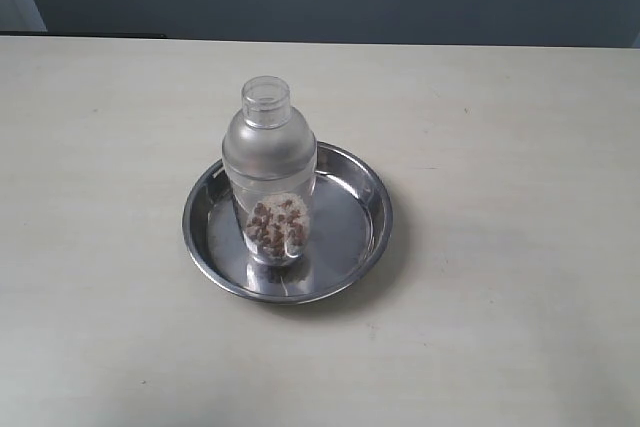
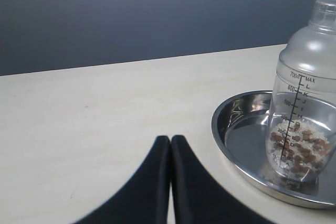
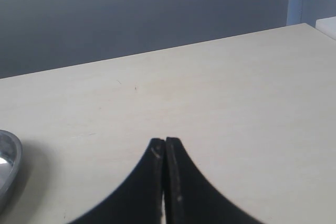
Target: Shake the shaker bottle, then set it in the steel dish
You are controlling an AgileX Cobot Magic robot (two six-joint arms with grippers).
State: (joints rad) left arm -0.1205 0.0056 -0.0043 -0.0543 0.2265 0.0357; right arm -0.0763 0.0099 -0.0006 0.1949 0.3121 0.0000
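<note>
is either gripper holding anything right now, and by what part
Nothing is held. The left gripper and right gripper are both shut and empty. The bottle stands free in the dish.

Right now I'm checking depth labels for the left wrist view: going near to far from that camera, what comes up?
Left gripper, shut → bare table → near rim of the steel dish → shaker bottle standing in it → dark wall.
</note>
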